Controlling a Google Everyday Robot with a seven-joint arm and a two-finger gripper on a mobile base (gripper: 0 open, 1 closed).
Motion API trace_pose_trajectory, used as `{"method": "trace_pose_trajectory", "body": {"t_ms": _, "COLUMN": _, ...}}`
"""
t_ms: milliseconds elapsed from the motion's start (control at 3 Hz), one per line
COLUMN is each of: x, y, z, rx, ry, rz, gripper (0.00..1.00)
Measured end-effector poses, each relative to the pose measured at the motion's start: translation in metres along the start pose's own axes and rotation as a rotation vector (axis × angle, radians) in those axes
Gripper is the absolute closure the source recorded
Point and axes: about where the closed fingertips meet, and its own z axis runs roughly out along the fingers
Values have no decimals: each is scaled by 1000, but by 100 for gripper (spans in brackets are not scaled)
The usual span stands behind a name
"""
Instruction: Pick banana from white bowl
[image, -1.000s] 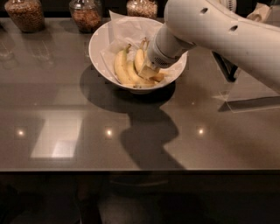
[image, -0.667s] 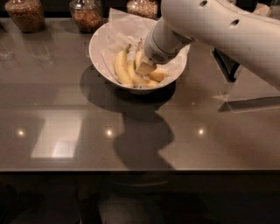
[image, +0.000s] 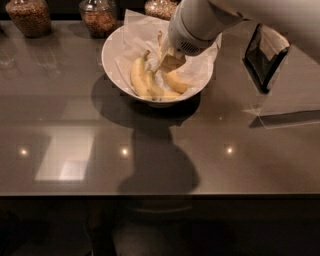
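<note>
Camera view: gripper over bananas inside white bowl.

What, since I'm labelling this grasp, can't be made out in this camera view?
- Gripper, down in the white bowl: whether it grips anything, hidden under the arm.
- Bananas: their count, since the arm covers the bowl's right side.
- Glass jars: tops cut off by the upper edge.

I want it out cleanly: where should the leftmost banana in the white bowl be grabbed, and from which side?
Probably across its middle, from straight above: the leftmost banana lies flat, middle uncovered. The gripper hangs over the white bowl, to the banana's right.
</note>
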Motion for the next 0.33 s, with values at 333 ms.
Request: {"method": "trace_pose_trajectory", "body": {"t_ms": 333, "x": 2, "y": 3, "z": -45, "rx": -23, "ry": -48, "rz": -40, "gripper": 100}}
